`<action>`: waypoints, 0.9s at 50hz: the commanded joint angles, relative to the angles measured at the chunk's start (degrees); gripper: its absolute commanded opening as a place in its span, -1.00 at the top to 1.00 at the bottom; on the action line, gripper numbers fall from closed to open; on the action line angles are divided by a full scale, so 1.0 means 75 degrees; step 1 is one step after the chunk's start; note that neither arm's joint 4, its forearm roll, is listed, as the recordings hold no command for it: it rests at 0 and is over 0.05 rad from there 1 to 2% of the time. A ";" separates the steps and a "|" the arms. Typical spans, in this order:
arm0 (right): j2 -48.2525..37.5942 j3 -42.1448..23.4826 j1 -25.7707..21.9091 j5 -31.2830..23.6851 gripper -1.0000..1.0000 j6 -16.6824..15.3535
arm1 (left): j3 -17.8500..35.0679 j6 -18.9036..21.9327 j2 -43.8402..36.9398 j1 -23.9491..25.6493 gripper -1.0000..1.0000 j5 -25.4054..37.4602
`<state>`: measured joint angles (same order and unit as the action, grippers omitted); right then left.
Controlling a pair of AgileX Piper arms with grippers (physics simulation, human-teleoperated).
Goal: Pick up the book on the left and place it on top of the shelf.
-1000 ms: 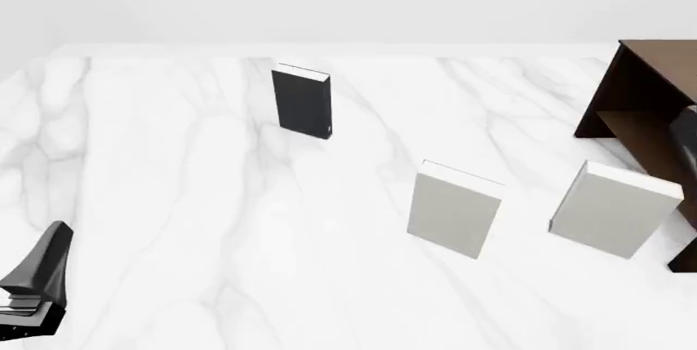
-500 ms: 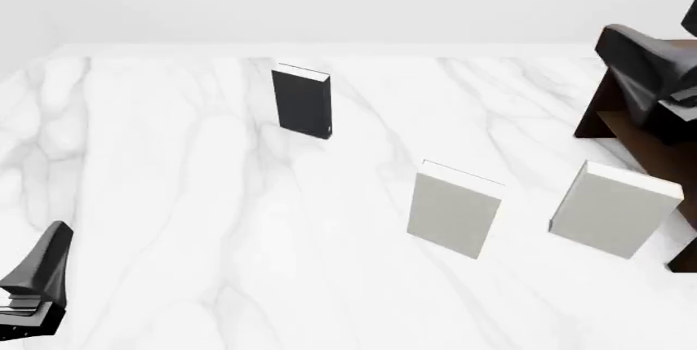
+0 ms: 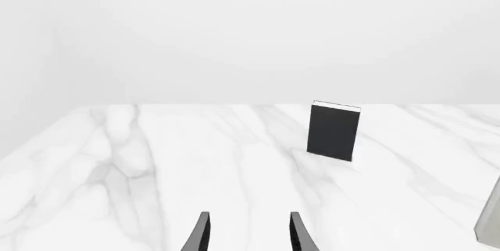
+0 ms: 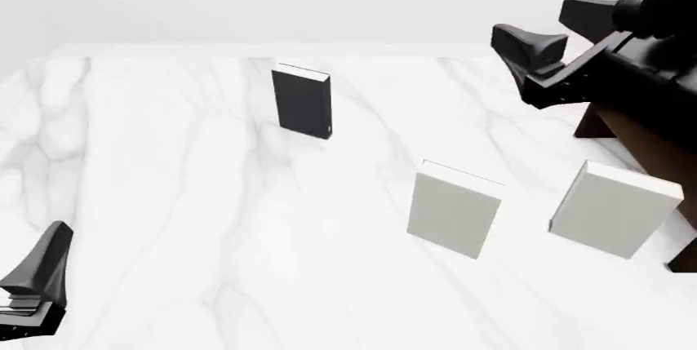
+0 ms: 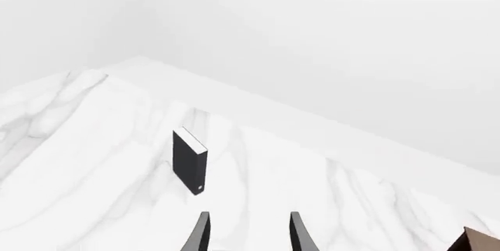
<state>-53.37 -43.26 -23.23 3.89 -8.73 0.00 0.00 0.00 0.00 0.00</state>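
The book (image 4: pixel 302 101) is thin and dark with a pale page edge, and it stands upright at the table's far left-middle. It also shows in the left wrist view as the book (image 3: pixel 334 131) and in the right wrist view as the book (image 5: pixel 188 160). The dark brown shelf (image 4: pixel 651 148) stands at the right edge, partly hidden behind my right arm. My right gripper (image 4: pixel 530 24) hangs high in the air in front of the shelf, open and holding nothing, well right of the book. My left gripper (image 4: pixel 44 264) rests low at the near left, open and holding nothing.
Two larger white books stand upright at the near right, one (image 4: pixel 455 210) in the middle and one (image 4: pixel 612 210) just in front of the shelf. An edge of a white book (image 3: pixel 490 216) shows in the left wrist view. A corner of the shelf (image 5: pixel 480 240) shows in the right wrist view.
My right arm has risen from the right edge and swung left, so its gripper is now high in front of the shelf. The left arm and the books have not moved.
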 commanded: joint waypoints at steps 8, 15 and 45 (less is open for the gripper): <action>-0.1827 -0.0508 -0.0180 0.0611 -1.00 -0.0503 | 0.0000 0.0000 0.0000 0.0000 -1.00 0.0000; -0.3720 -0.1939 -0.0124 0.0789 -1.00 -0.0600 | 0.0000 0.0000 0.0000 0.0000 -1.00 0.0000; -0.5288 -0.3337 -0.0282 0.0624 -1.00 -0.0628 | 0.0000 0.0000 0.0000 0.0000 -1.00 0.0000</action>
<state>-89.19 -64.54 -24.58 8.94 -13.38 0.00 0.00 0.00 0.00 0.00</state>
